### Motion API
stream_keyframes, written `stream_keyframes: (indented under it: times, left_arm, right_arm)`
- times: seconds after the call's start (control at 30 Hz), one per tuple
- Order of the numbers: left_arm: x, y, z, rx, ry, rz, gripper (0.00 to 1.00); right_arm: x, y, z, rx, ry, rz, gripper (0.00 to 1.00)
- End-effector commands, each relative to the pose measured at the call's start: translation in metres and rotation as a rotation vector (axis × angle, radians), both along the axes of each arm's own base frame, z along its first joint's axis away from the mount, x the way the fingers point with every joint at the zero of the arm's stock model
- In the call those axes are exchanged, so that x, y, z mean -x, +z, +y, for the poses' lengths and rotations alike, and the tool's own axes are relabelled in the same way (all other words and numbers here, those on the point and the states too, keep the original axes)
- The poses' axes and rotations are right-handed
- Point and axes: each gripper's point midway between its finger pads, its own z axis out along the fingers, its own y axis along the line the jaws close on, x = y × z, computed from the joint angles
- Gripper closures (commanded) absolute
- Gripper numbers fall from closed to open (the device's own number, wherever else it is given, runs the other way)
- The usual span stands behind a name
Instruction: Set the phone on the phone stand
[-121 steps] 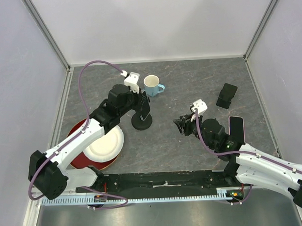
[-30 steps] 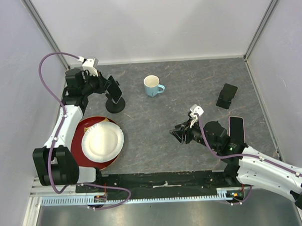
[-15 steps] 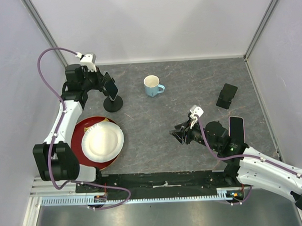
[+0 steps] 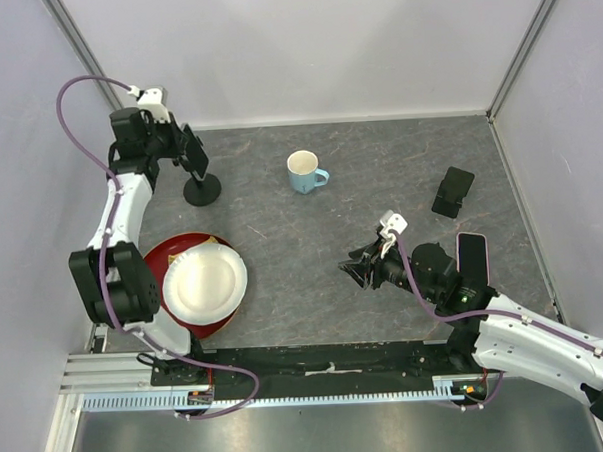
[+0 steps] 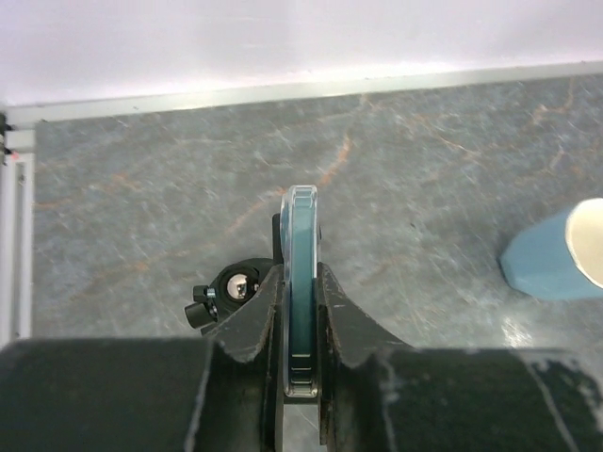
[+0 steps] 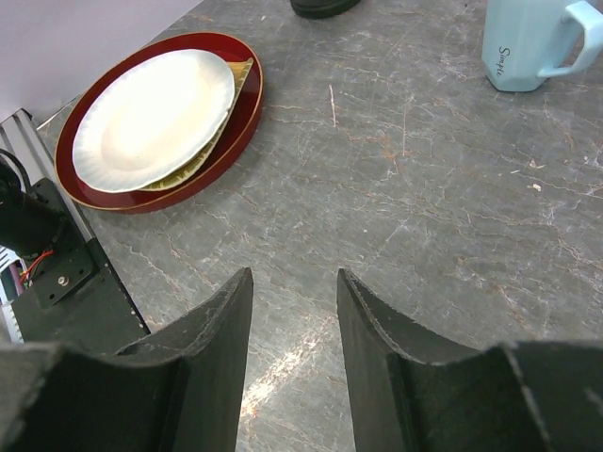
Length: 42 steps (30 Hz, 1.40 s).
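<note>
My left gripper (image 4: 189, 156) is at the back left, shut on a dark, teal-edged phone (image 4: 193, 149). The phone sits upright at the head of the black phone stand (image 4: 202, 190), whose round base rests on the table. In the left wrist view the phone (image 5: 301, 235) is edge-on between my fingers (image 5: 250, 320), with the stand's joint (image 5: 234, 287) just left of it. My right gripper (image 4: 351, 269) is open and empty, high over the middle of the table; in the right wrist view (image 6: 294, 275) only bare table lies between its fingers.
A light blue mug (image 4: 304, 172) stands at the back centre. A red tray (image 4: 155, 264) with a white paper plate (image 4: 204, 282) lies front left. A black phone (image 4: 452, 191) and a pink-edged phone (image 4: 471, 259) lie at the right. Walls enclose the table.
My left gripper has moved back and to the left, holding the phone, and the stand has moved with it from the table's middle to the back left corner. The right arm has barely moved.
</note>
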Motion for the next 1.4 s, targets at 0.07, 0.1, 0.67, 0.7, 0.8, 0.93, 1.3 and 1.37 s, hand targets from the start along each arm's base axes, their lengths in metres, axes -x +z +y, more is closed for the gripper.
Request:
stream_keyframes:
  times: [0.07,0.1,0.67,0.7,0.8,0.93,1.3,1.37]
  left_arm:
    - [-0.064,0.078,0.047,-0.147,-0.035,-0.281,0.98]
    - [-0.07,0.094,0.051,-0.187,-0.037,-0.3,0.98]
    - [-0.146,0.074,0.124,-0.253,0.039,-0.283,0.98]
    - [-0.146,0.074,0.126,-0.261,0.041,-0.283,0.98]
    - [-0.146,0.067,0.127,-0.275,0.029,-0.27,0.98]
    - [-0.15,0.058,0.126,-0.275,0.021,-0.261,0.98]
    - [-0.157,0.051,0.127,-0.296,0.018,-0.265,0.95]
    - [-0.156,0.048,0.128,-0.279,0.032,-0.251,0.87]
  right_arm:
    - [-0.001,0.0,-0.001,-0.003,-0.001,-0.014,0.52]
    - [-0.001,0.0,-0.001,0.0,-0.001,-0.013,0.52]
    - [-0.018,-0.006,-0.003,0.047,-0.07,-0.019,0.52]
    - [-0.017,-0.007,-0.003,0.048,-0.069,-0.017,0.52]
    - [-0.018,-0.008,-0.002,0.05,-0.069,-0.013,0.52]
    - [-0.017,-0.01,0.002,0.054,-0.053,0.0,0.52]
    - [-0.019,-0.011,0.004,0.045,-0.058,0.015,0.52]
    - [-0.019,-0.011,0.005,0.045,-0.055,0.015,0.52]
